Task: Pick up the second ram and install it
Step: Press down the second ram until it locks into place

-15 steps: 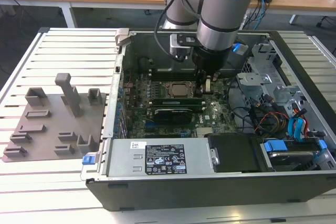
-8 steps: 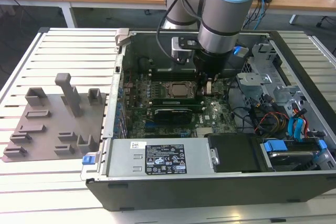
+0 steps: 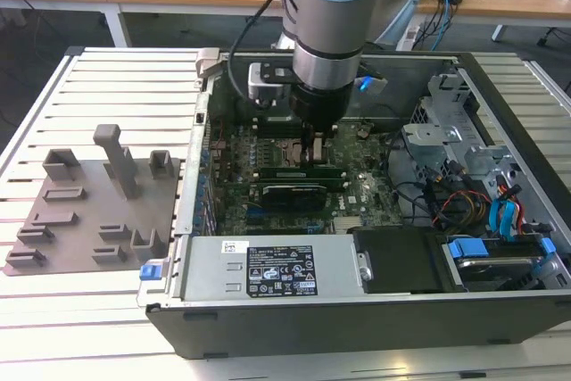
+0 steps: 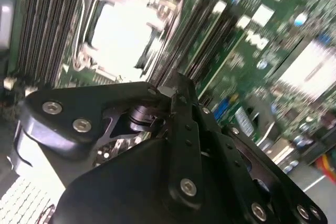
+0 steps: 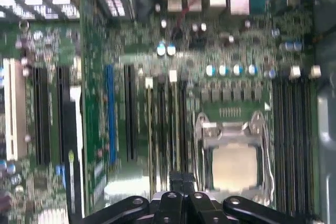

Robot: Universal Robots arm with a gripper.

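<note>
Black jaws (image 5: 181,184) at the first wrist view's bottom centre, closed together, low over memory slots (image 5: 165,124), CPU socket (image 5: 233,156) just beside, right of centre.

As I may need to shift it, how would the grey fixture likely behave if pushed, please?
The fixture is a broad flat plate, so it would probably slide, not tip. It looks rigid. The slatted table might snag its edge.
</note>
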